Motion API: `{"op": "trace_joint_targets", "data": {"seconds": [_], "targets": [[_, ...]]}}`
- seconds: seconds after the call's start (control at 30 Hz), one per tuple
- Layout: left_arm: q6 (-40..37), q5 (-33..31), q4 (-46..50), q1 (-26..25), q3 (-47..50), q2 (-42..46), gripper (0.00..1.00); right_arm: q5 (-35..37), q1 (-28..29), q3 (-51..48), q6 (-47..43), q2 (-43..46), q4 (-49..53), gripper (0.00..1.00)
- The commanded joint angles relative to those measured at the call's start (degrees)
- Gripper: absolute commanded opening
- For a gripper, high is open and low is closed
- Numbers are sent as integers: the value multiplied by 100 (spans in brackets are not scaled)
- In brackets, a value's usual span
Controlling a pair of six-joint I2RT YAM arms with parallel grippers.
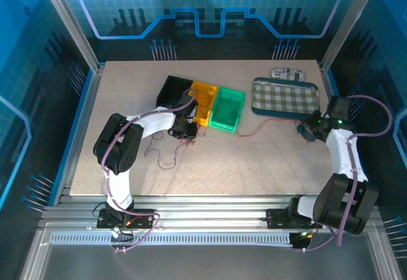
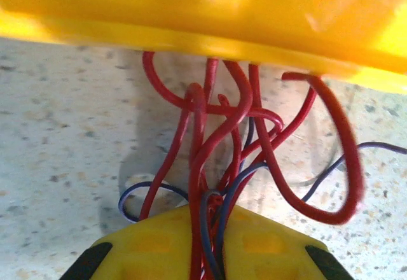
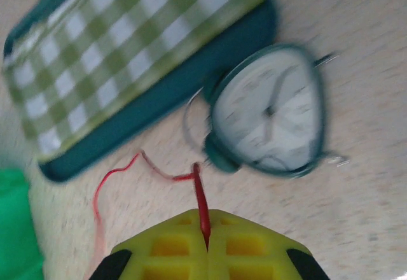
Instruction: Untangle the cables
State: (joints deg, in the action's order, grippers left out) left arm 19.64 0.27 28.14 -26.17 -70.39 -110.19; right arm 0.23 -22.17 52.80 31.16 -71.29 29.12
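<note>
The cables (image 2: 197, 133), a tangle of red and blue wires, lie on the table against an orange bin's wall (image 2: 203, 13). My left gripper (image 2: 213, 207) is shut on this bunch, with several red and blue strands running between its yellow fingers. From above, the left gripper (image 1: 186, 130) sits just in front of the orange bin (image 1: 205, 102), and a thin loose wire (image 1: 162, 156) trails toward the near side. My right gripper (image 3: 206, 219) is shut on one red cable (image 3: 200, 191). That red cable (image 1: 270, 124) stretches left across the table from the right gripper (image 1: 307, 129).
A black bin (image 1: 173, 89) and a green bin (image 1: 227, 108) flank the orange one. A teal tray with a green checked cloth (image 1: 284, 95) lies at the back right. A teal alarm clock (image 3: 273, 118) lies right in front of the right gripper.
</note>
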Motion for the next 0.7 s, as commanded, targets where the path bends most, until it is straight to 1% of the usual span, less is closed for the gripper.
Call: {"op": "trace_joint_targets", "data": {"seconds": [0.0, 0.07, 0.13, 0.17, 0.2, 0.3, 0.43, 0.53, 0.67], "targets": [[290, -587, 526, 270, 380, -63, 6, 457, -427, 225, 248, 263, 230, 0], [301, -534, 472, 272, 428, -12, 6, 478, -454, 129, 292, 303, 234, 0], [308, -475, 427, 271, 432, -9, 5, 265, -412, 22, 382, 341, 125, 0], [356, -450, 412, 271, 438, -11, 3, 126, -345, -9, 396, 351, 64, 0], [363, -377, 341, 271, 455, -3, 1, 14, -225, -40, 339, 403, -85, 0], [350, -136, 102, 271, 499, 15, 0, 60, 450, 138, 97, 667, -384, 0], [305, 158, -351, 311, 612, 108, 0, 1028, 1722, 1053, -459, 810, -356, 0], [189, 626, -741, 358, 694, 215, 0, 1805, 2666, 1690, -968, 762, -513, 0], [7, 1125, -1018, 367, 687, 287, 0, 2501, 3687, 2189, -1617, 669, -1096, 0]]}}
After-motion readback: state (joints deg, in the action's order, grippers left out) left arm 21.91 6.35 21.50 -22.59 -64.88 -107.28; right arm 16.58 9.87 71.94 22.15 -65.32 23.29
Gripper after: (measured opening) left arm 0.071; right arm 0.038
